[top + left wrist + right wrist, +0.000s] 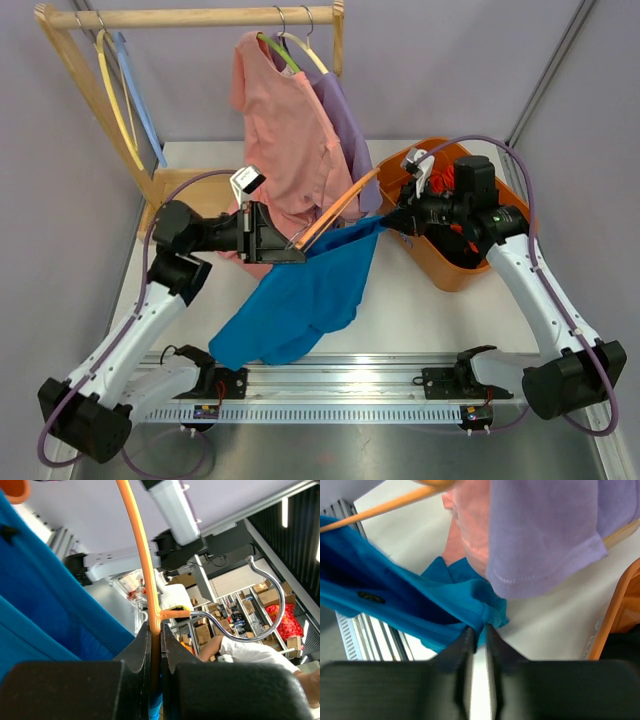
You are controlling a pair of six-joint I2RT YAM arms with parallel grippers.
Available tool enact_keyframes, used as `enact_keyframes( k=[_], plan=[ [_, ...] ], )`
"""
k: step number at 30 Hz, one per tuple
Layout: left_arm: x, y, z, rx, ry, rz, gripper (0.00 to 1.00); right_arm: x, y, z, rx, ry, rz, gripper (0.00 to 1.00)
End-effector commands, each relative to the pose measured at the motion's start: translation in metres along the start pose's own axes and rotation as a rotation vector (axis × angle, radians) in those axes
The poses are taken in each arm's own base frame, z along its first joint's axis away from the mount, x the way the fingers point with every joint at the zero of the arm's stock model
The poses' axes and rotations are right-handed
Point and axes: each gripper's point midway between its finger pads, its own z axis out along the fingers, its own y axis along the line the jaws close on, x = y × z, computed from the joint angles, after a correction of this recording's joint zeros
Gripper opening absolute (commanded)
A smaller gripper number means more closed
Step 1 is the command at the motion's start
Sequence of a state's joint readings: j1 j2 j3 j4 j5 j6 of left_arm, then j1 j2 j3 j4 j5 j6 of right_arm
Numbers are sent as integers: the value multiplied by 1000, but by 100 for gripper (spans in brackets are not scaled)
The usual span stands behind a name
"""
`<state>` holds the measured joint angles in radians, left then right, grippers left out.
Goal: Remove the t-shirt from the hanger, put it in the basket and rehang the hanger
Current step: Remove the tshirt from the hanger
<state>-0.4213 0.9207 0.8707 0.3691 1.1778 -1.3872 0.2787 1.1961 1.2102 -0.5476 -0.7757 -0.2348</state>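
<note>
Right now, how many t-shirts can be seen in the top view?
3. A pink t-shirt and a purple t-shirt hang side by side on the rack; a blue t-shirt is held up over the table. The orange basket may hide more.

Three t-shirts (300,300), perhaps five hangers (340,205), one orange bin (452,272), one wooden rack (190,17).
</note>
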Motion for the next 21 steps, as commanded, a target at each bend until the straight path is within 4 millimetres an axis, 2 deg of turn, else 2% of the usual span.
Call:
enact_keyframes(
  k=[1, 3, 4, 5, 6, 7, 9, 10, 12, 13, 16, 19, 21],
  plan=[
    [0, 15, 4, 14, 57, 137, 0, -3, -1, -2, -70, -18, -138, 27],
    [3, 26, 12, 28, 110, 121, 0, 0, 5, -5, -115, 8, -175, 43],
    [2, 29, 14, 22, 127, 109, 0, -11, 9, -10, -136, -8, -210, 50],
    [2, 35, 18, 15, 149, 92, 0, -13, 12, -14, -152, -7, -234, 53],
    [2, 40, 19, 11, 163, 119, 0, -6, 15, -19, -180, 19, -272, 55],
    [3, 46, 20, -7, 178, 80, 0, -14, 21, -25, -201, 6, -310, 57],
    [4, 52, 20, -16, 206, 66, 0, -8, 31, -34, -240, 36, -369, 62],
    [5, 53, 20, -17, 217, 65, 0, -15, 37, -40, -253, 26, -408, 64],
    [5, 60, 20, -23, 239, 83, 0, -11, 48, -50, -293, 44, -460, 66],
    [8, 66, 19, -44, 250, 40, 0, -21, 55, -55, -304, 24, -491, 67],
    [10, 73, 19, -56, 275, 27, 0, -29, 79, -67, -396, -26, -586, 73],
    [8, 77, 21, -45, 291, 20, 0, -38, 90, -61, -477, -72, -613, 78],
    [10, 77, 23, -34, 309, 15, 0, -45, 93, -47, -501, -67, -657, 80]
  ],
)
